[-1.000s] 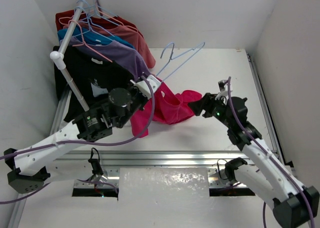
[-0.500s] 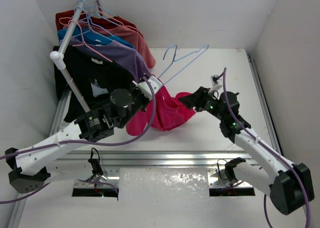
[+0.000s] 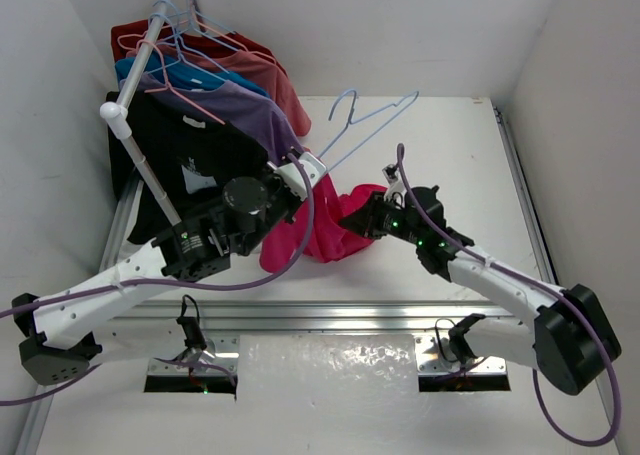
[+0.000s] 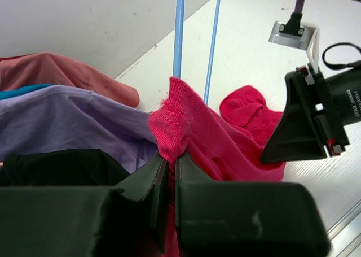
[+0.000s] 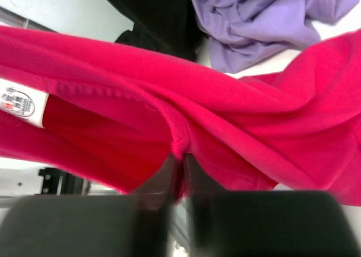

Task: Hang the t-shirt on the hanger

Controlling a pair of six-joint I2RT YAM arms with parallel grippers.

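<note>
White table [image 3: 460, 145] with garments [image 3: 240, 105] hung on a rail [image 3: 152, 40] at far left. At centre the left gripper [image 4: 171, 162] pinches the collar of the t-shirt [image 3: 325, 230], with the wires of the hanger [image 3: 375, 115] just behind. Rightward, the right gripper [image 5: 179, 165] pinches another fold near 1 white neck label [image 5: 22, 103], print unreadable.

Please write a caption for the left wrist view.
Left pincer pinching the magenta t-shirt, the light-blue hanger rising behind it.

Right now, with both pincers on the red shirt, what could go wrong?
The left pincer nips only a small fold of the t-shirt, so it may slip free. The hanger sits behind bunched cloth and could miss the neck. The purple shirt nearby might snag.
</note>
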